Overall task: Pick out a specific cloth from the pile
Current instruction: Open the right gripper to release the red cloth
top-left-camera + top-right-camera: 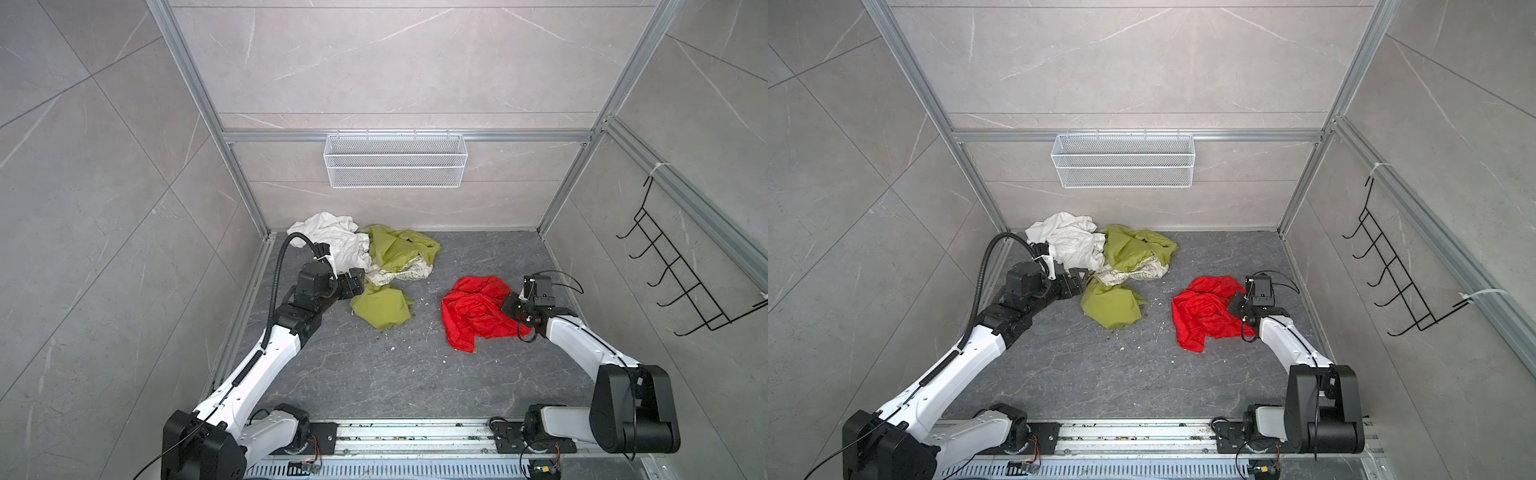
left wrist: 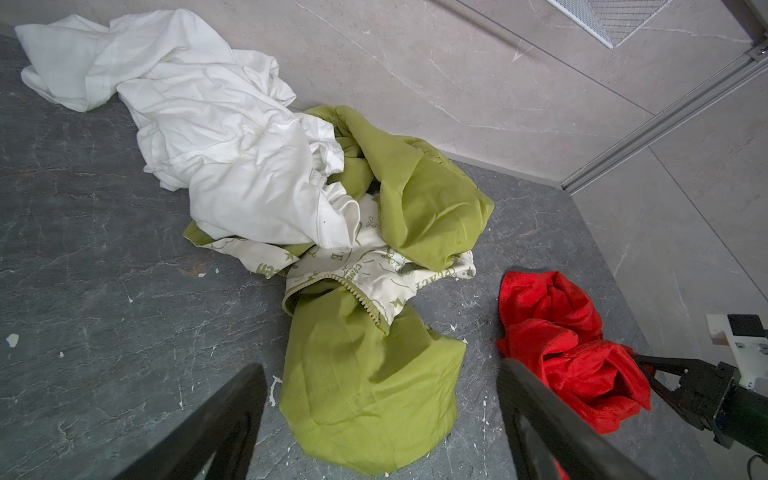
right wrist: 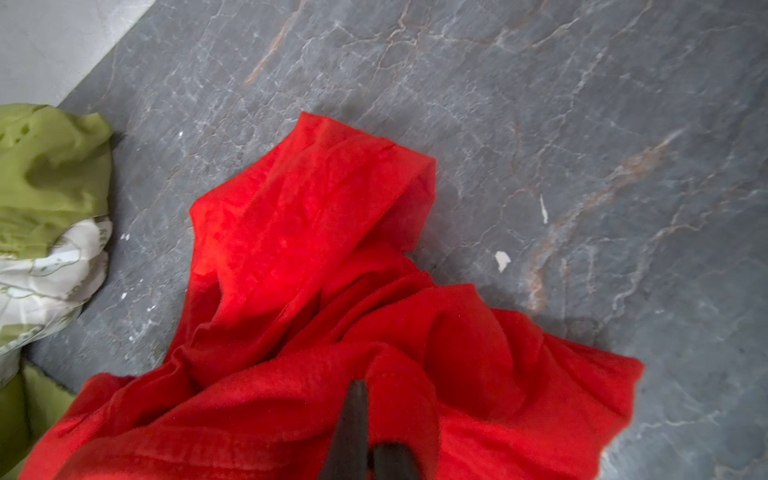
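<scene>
Right side of the dark grey marble table (image 1: 374, 374): bright red thin cloth (image 1: 469, 311) lies clear of the white/olive/cream pile (image 1: 374, 257) at the back wall, bare gap between, open table in front. Right claw (image 3: 360, 415) clenched on the red fabric. Left claw (image 2: 381, 365) released, just beside olive fabric (image 2: 374, 395). Green lettering on cream print (image 2: 374, 266) too warped to read

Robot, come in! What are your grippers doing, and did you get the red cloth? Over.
Right gripper shut on the red cloth. Left gripper open, empty, by the pile. Red cloth apart from pile, nothing on it.
</scene>
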